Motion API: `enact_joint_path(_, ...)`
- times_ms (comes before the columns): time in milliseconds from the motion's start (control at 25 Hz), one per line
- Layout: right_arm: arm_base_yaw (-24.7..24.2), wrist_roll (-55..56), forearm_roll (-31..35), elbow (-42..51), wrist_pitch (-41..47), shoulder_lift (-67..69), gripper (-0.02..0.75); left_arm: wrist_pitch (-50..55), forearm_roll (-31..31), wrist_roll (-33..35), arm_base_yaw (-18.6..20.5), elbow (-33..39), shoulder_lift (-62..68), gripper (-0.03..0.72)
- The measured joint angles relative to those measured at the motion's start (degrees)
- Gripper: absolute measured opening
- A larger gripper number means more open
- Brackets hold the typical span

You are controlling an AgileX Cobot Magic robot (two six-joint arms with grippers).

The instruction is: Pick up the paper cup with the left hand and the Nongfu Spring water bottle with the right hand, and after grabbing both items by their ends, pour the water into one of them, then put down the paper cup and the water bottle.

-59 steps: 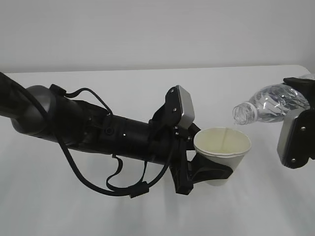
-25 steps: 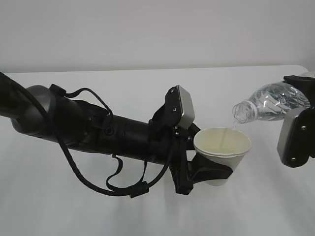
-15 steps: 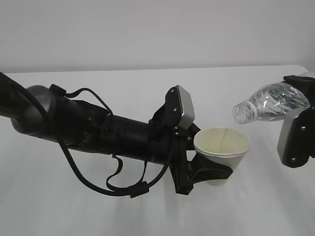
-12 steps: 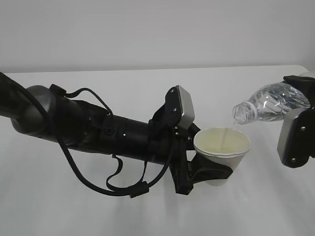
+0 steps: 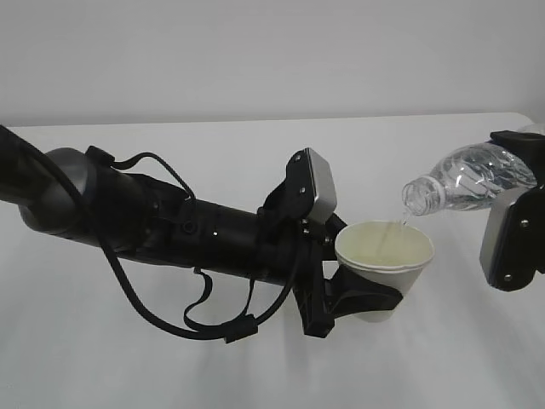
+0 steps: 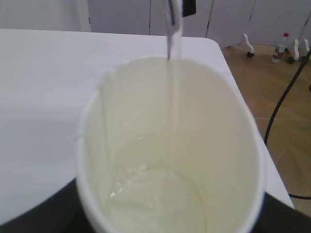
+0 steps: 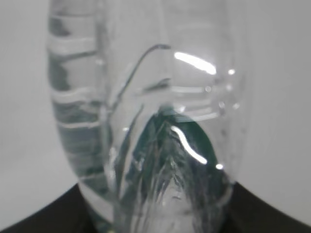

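The cream paper cup (image 5: pixel 385 257) is held upright above the table, my left gripper (image 5: pixel 371 298) shut around its lower part. From the right, the clear ribbed Nongfu Spring water bottle (image 5: pixel 473 179) is tilted with its open neck down toward the cup. My right gripper (image 5: pixel 521 183) is shut on its base end. A thin stream of water (image 5: pixel 397 227) falls from the neck into the cup. In the left wrist view the water stream (image 6: pixel 173 97) lands in the cup (image 6: pixel 223 145), where a shallow pool (image 6: pixel 155 201) lies. The bottle (image 7: pixel 146 111) fills the right wrist view.
Both arms hang over a white table (image 5: pixel 170 375). Loose black cables (image 5: pixel 204 317) droop under the left arm. Past the table's edge the left wrist view shows a wooden floor (image 6: pixel 286 97) with a black cable (image 6: pixel 286 92).
The stream thinned to almost nothing for a moment and now runs into the cup again. Bottle, cup and both arms have stayed where they were.
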Motion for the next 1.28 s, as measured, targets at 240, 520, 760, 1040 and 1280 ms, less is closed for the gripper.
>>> enact_joint_path(240, 0.0, 0.0, 0.0, 0.0, 0.0, 0.0, 0.349, 0.0, 0.0, 0.0, 0.0, 0.0, 0.0, 0.428)
enact_joint_path(520, 0.0, -0.2, 0.0, 0.0, 0.0, 0.0, 0.349, 0.1, 0.0, 0.0, 0.0, 0.0, 0.0, 0.428)
enact_joint_path(760, 0.0, -0.5, 0.0, 0.0, 0.0, 0.0, 0.349, 0.1, 0.0, 0.0, 0.0, 0.0, 0.0, 0.428)
enact_joint_path(1040, 0.0, -0.6, -0.1, 0.0, 0.0, 0.0, 0.349, 0.1, 0.0, 0.0, 0.0, 0.0, 0.0, 0.428)
enact_joint_path(1280, 0.0, -0.7, -0.1, 0.0, 0.0, 0.0, 0.349, 0.1, 0.0, 0.0, 0.0, 0.0, 0.0, 0.428)
